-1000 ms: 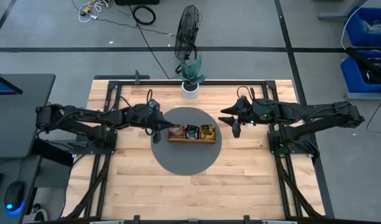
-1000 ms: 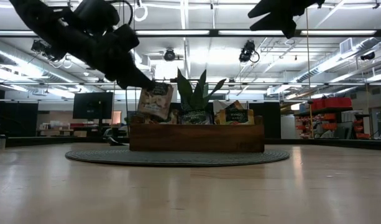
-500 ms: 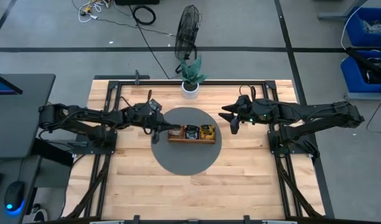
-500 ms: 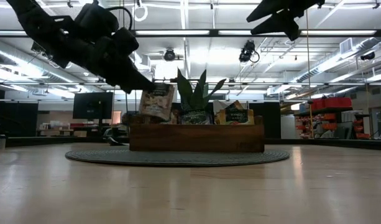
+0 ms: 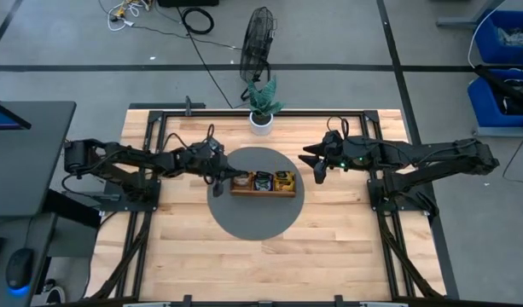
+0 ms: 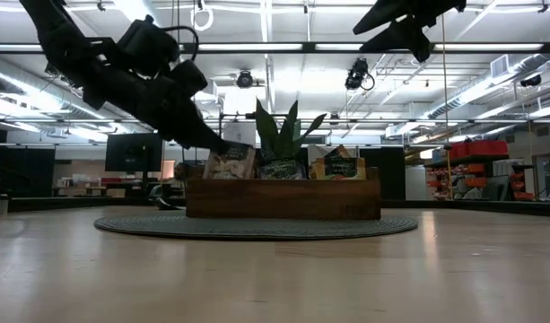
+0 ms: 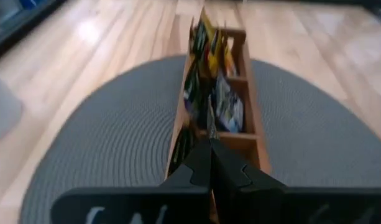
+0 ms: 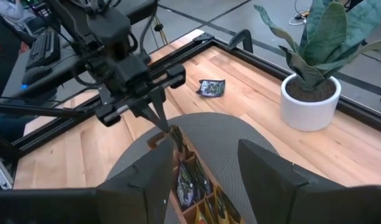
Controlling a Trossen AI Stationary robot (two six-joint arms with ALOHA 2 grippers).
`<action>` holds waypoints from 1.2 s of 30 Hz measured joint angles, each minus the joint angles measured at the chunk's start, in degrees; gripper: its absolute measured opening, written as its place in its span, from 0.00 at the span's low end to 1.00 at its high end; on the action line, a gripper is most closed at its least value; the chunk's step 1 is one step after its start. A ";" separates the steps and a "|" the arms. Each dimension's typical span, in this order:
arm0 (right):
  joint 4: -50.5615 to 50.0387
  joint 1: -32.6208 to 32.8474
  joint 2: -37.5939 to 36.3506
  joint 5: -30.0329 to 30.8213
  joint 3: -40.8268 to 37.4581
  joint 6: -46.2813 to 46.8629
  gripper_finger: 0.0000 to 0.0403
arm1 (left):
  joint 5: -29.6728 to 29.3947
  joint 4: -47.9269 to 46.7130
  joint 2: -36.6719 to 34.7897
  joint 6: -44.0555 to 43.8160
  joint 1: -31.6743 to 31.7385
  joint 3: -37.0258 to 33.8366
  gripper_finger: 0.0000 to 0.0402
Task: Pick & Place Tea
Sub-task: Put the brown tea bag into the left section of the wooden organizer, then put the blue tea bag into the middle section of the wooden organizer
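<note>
Low view: left gripper pinches upright sachet in tray; right gripper wide.

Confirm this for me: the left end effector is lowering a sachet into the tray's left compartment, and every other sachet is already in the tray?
Not quite. One sachet lies loose on the wooden table, beyond the mat, as the right wrist view shows. The rest holds: the left end effector is shut on a sachet at the tray's left compartment.

Tea sachets stand upright in the tray's compartments; one dark sachet lies flat on wood.
</note>
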 joint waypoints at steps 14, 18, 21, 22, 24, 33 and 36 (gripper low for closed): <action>-0.66 0.00 0.00 0.00 0.00 0.12 0.47 | -5.55 0.91 2.81 -1.83 -1.74 0.02 0.27; -0.82 0.02 0.00 0.00 0.00 0.14 0.47 | -5.56 0.79 1.32 -4.12 -1.76 0.32 0.36; -0.89 0.00 -0.02 0.00 0.00 0.60 0.47 | -5.54 0.87 -1.56 -7.17 -1.75 1.18 0.40; -0.99 0.00 -0.02 0.00 0.00 0.58 0.47 | -5.55 0.99 -2.53 -8.22 -1.64 1.57 0.41; -1.37 0.01 -0.02 0.22 0.00 0.59 0.47 | -5.56 0.99 -4.92 -11.31 -1.20 1.66 0.42; -1.50 0.02 -0.02 1.38 0.00 0.55 0.47 | -5.79 -0.19 -13.49 -35.35 5.63 1.70 0.37; -1.56 -0.06 -0.02 1.46 0.00 -0.52 0.47 | -5.58 -0.36 -14.81 -40.36 7.88 1.70 0.35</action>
